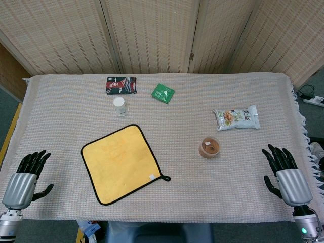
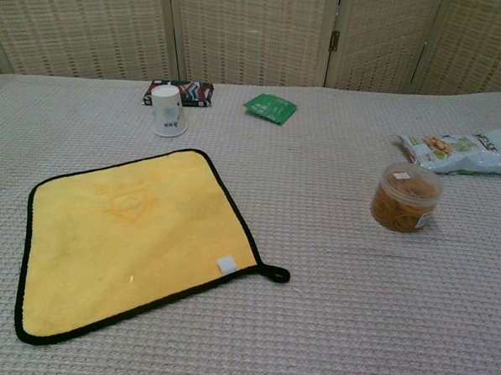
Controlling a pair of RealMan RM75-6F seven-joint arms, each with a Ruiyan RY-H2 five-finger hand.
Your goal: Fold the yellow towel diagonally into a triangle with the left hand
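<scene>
Nothing is folded yet: the yellow towel [image 1: 123, 164] lies flat and unfolded on the surface [image 1: 202, 202] toward the near left, while the left hand [image 1: 24, 179] and right hand [image 1: 286, 177] hover near the edges, fingers spread, holding nothing.

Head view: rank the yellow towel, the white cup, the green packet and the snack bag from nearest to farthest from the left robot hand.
From the left robot hand, at the table's near left edge:
1. Yellow towel, just to its right.
2. White cup, beyond the towel.
3. Green packet, farther back, near the middle.
4. Snack bag, far over on the right side.
</scene>
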